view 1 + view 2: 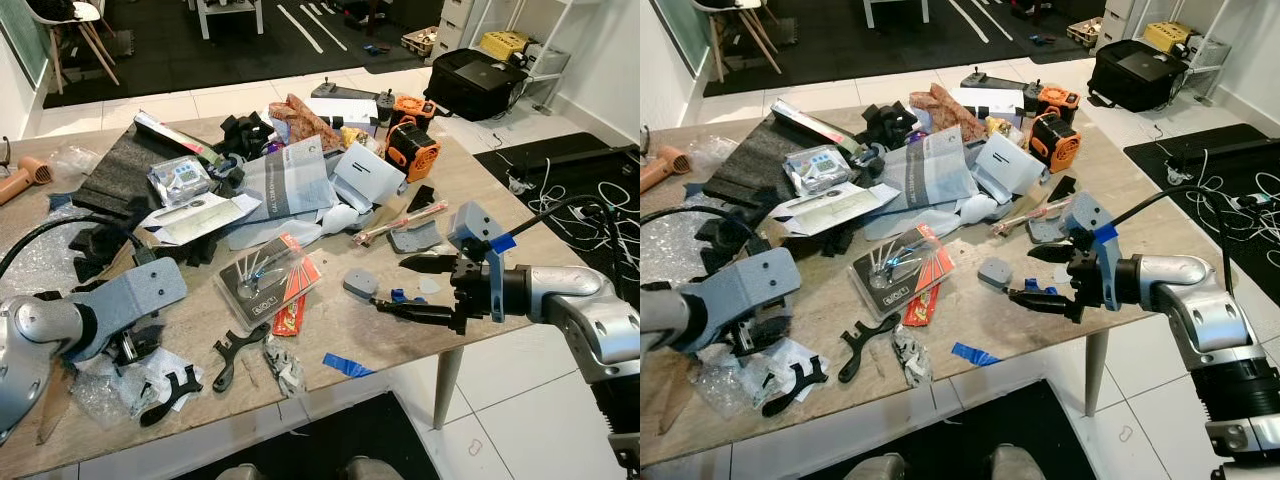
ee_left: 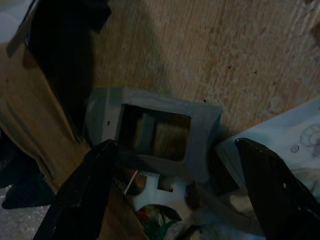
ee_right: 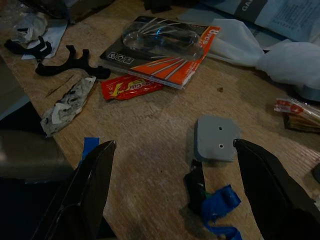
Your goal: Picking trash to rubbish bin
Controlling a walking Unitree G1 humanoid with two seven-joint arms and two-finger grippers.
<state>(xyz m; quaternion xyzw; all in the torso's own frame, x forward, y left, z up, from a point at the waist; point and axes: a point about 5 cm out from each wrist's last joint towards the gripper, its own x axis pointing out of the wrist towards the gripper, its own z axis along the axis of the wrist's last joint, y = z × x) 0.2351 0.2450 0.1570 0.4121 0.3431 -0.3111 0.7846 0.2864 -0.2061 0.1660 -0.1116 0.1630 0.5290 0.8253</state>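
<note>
Right hand (image 1: 425, 285) wide open, empty, hovering lower right over table (image 1: 480, 190), lined up for blue tape scrap (image 3: 220, 207).

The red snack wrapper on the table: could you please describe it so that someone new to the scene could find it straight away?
Start at the wooden table and go to its near edge, left of the right gripper. There a clear blister pack with an orange card lies flat; the red snack wrapper lies against its near side. It is small, long and crumpled, with yellow print, unlike the grey crumpled scrap beside it.
</note>
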